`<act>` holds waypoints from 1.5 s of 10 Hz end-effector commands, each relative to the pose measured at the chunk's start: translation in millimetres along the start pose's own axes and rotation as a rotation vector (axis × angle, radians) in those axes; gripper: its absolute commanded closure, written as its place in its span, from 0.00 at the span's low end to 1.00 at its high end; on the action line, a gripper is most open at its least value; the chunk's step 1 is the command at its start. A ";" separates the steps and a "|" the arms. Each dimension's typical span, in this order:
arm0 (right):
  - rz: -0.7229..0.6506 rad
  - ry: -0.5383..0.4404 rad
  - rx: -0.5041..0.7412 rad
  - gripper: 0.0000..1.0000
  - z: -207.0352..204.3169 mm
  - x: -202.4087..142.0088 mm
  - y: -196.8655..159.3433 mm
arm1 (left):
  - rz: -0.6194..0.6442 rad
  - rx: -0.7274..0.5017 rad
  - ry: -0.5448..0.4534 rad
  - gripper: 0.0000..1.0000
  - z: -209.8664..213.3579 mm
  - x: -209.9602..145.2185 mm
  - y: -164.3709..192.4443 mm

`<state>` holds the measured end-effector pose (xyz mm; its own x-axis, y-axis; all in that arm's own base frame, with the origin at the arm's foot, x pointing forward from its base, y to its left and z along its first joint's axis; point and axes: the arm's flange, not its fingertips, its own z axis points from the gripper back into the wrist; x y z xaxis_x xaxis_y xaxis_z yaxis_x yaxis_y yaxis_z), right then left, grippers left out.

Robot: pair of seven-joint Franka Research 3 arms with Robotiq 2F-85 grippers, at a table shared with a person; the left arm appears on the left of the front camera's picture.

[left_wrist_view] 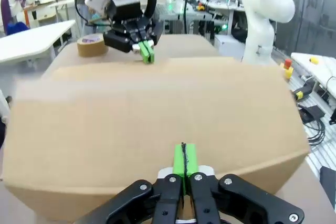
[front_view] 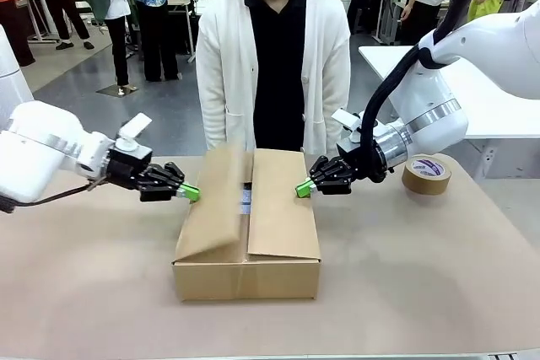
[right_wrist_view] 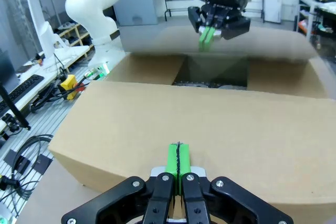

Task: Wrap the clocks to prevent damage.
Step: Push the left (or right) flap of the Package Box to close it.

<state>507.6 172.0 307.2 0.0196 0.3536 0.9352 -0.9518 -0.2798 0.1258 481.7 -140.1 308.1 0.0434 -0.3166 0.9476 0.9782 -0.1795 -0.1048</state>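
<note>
A cardboard box (front_view: 249,242) stands in the middle of the table (front_view: 422,284), just in front of a person (front_view: 274,65) in a white cardigan who waits at the far side. The two top flaps of the box are not fully closed. The left flap (front_view: 215,204) is raised and tilted inward, and the right flap (front_view: 283,204) lies almost flat. Between them there is a narrow gap (front_view: 245,200) where something blue and white shows. In the right wrist view the contents under the opening look dark, and I cannot tell what they are.

The left gripper (front_view: 191,193) is clenched with its green pads pressed together and nothing between them, and its tip is at the outer face of the left flap. The right gripper (front_view: 303,189) is clenched and empty in the same way, with its tip at the outer edge of the right flap, so the two point toward each other across the box. A roll of brown tape (front_view: 426,174) lies flat on the table, behind the right gripper and apart from the box
</note>
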 end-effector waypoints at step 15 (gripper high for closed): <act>-0.001 0.000 -0.004 0.99 -2.1 -3.6 -1.1 | -0.015 0.083 0.139 1.00 -9.5 16.9 2.1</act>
<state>507.3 172.0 307.3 0.0203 0.3521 0.9357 -0.9512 -0.2813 0.1265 483.2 -155.7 325.3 0.0110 -0.4375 0.8991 0.9912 -0.1136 -0.0673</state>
